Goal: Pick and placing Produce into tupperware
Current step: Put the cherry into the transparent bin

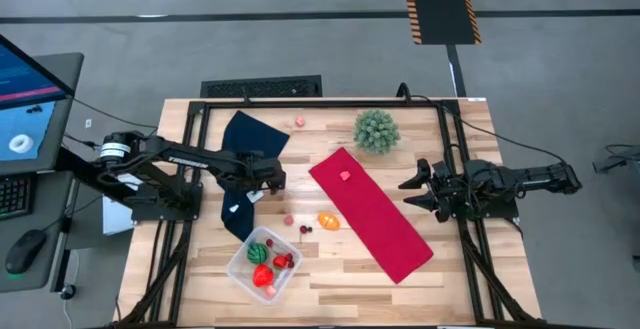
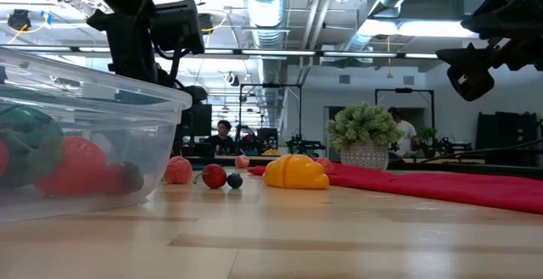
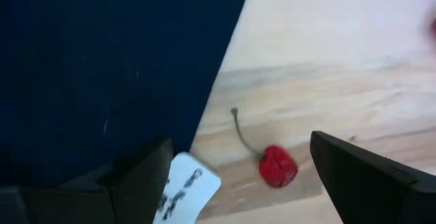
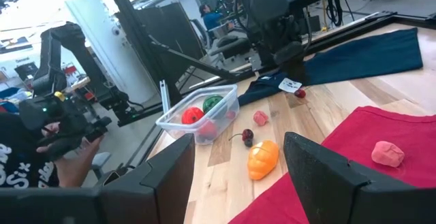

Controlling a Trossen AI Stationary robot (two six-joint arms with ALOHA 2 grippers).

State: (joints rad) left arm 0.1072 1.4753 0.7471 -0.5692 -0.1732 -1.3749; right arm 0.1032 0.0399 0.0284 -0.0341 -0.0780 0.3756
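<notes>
My left gripper (image 3: 240,144) hangs open, pointing down, beside the dark blue cloth's (image 3: 116,67) edge. A small red cherry with a stem (image 3: 278,166) lies on the wood between its two fingers, untouched. The clear tupperware (image 1: 265,266) stands near the table's front edge with red and green produce inside. More produce lies loose on the table: an orange piece (image 1: 328,221), a pink piece (image 1: 289,221) and dark berries (image 1: 305,229). Another pink piece (image 1: 345,176) rests on the red cloth (image 1: 370,212). My right gripper (image 1: 415,191) waits open at the right side.
A spiky green plant ball (image 1: 376,130) stands at the far middle, with a small pink piece (image 1: 299,121) to its left. A white tag (image 3: 184,186) of the blue cloth lies by my left finger. A person's hand (image 4: 68,149) shows beyond the table.
</notes>
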